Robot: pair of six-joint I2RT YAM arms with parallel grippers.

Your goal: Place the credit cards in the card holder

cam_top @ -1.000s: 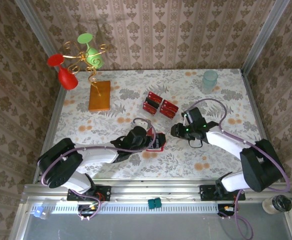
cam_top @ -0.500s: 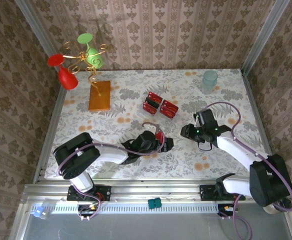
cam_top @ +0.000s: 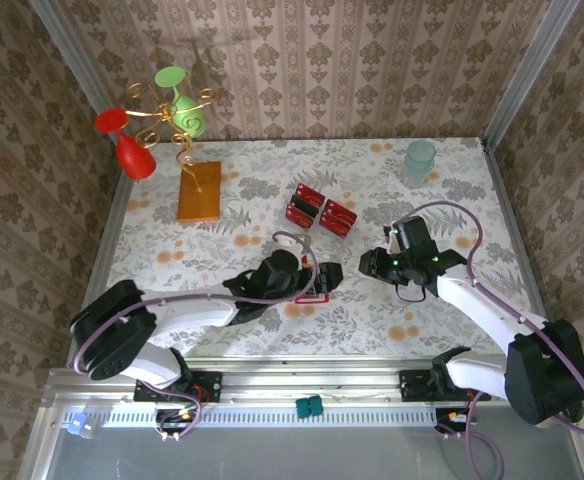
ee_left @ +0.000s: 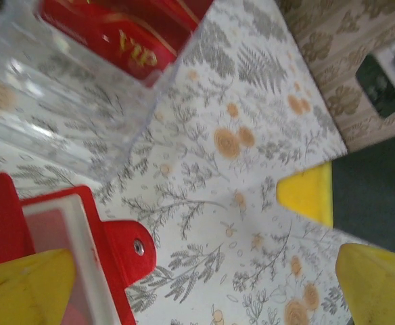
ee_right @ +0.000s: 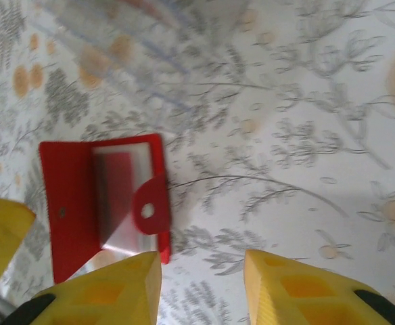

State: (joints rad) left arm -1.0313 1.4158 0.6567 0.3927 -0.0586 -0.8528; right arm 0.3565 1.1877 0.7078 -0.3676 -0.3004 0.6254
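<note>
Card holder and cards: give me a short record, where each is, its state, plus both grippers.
holder: open on table, clear pocket up
cards: red, in clear rack farther back
left gripper: open wide, one finger at holder's edge
right gripper: open, empty, right of holder

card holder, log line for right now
card holder lying open | left claw open, at holder's edge | right claw open, empty, beside holder | credit cards farther back
</note>
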